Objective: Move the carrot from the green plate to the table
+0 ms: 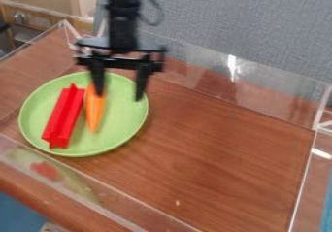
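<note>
On the table, the green plate holds a red stick at nine o'clock and the carrot centrally. Above the carrot hangs the gripper, fingers spread, released.

The black robot arm hangs straight down, its black gripper pointing at the surface below, its 2 slim fingers spread wide apart, nothing held between them
</note>
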Controlling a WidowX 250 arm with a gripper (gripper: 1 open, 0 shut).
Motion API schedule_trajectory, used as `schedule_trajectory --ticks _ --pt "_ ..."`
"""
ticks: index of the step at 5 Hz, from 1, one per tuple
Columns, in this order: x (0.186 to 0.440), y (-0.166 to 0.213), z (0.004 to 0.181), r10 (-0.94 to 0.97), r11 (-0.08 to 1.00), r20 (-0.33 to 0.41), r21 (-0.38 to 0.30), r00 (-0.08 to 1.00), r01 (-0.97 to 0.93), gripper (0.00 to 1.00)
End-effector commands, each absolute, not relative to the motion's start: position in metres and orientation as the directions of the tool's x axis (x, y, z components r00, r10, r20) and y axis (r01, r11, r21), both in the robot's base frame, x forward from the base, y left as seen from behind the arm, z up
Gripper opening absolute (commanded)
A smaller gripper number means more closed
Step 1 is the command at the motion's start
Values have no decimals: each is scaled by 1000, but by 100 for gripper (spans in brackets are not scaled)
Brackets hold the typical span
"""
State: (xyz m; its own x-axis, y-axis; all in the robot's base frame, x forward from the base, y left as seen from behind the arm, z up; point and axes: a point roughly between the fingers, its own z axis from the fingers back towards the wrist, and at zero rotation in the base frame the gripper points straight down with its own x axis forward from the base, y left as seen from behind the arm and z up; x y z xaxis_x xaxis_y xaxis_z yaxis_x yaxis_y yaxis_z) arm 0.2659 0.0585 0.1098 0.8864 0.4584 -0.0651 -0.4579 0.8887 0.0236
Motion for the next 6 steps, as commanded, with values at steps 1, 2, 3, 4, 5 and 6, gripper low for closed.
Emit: schedule_trajectory --ticks 1,2,3,4,5,6 --pt "240 85 111 437 899 -2 18 899 -437 100" --pt "223 96 91 434 900 -4 30 901 -434 100" --pt "231 94 80 389 920 -13 43 921 -389 0" --pt "241 88 86 332 942 -5 44 943 -332 0" --pt "257 70 113 239 970 36 42 970 -241 0" --pt "277 39 127 205 978 59 35 977 -207 0"
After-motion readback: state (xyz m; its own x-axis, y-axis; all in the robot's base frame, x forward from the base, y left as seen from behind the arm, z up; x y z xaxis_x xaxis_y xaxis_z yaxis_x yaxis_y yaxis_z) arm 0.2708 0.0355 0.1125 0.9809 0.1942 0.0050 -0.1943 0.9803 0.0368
